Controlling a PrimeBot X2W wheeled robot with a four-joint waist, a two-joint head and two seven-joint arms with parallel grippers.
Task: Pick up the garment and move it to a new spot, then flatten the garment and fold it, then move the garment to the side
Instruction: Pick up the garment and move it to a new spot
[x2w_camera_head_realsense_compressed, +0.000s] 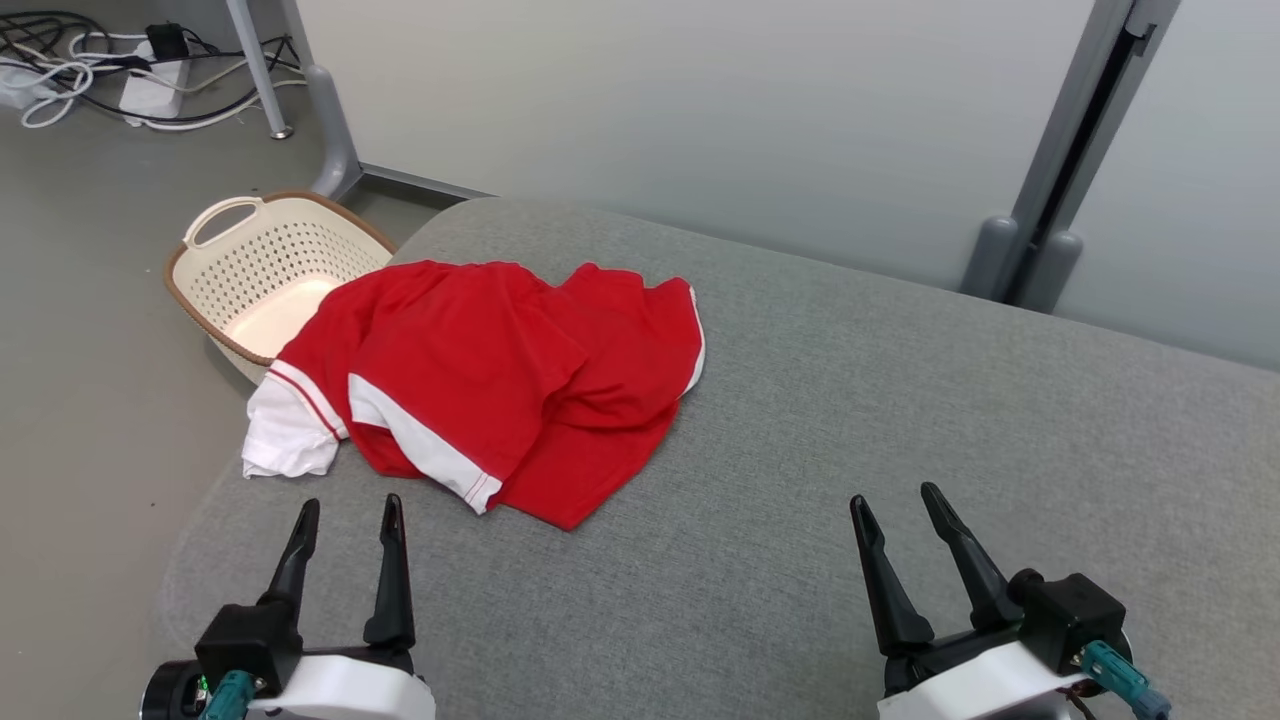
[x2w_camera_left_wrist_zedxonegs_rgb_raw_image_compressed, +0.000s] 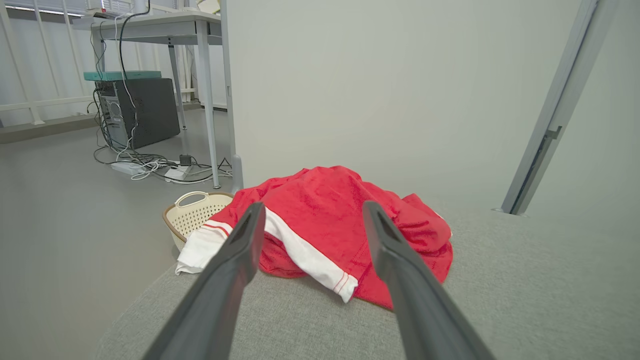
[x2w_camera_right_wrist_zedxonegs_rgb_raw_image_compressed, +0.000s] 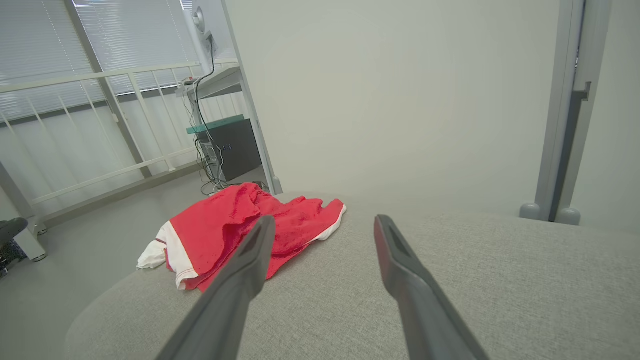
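The garment (x2w_camera_head_realsense_compressed: 500, 380) is a red shirt with white sleeve bands, lying crumpled near the left edge of the grey padded table (x2w_camera_head_realsense_compressed: 850, 420); one white sleeve hangs over that edge. My left gripper (x2w_camera_head_realsense_compressed: 349, 508) stands open just in front of it, nothing between its fingers. In the left wrist view the garment (x2w_camera_left_wrist_zedxonegs_rgb_raw_image_compressed: 330, 215) lies straight ahead beyond the left gripper (x2w_camera_left_wrist_zedxonegs_rgb_raw_image_compressed: 311, 206). My right gripper (x2w_camera_head_realsense_compressed: 895, 497) is open at the lower right, well apart from the cloth. In the right wrist view the garment (x2w_camera_right_wrist_zedxonegs_rgb_raw_image_compressed: 230, 230) sits to the left of the right gripper (x2w_camera_right_wrist_zedxonegs_rgb_raw_image_compressed: 322, 218).
A cream perforated laundry basket (x2w_camera_head_realsense_compressed: 262, 270) stands on the floor beside the table's left edge, behind the garment. A pale partition wall (x2w_camera_head_realsense_compressed: 700, 110) with grey posts runs behind the table. Cables and a power strip (x2w_camera_head_realsense_compressed: 150, 80) lie on the floor at far left.
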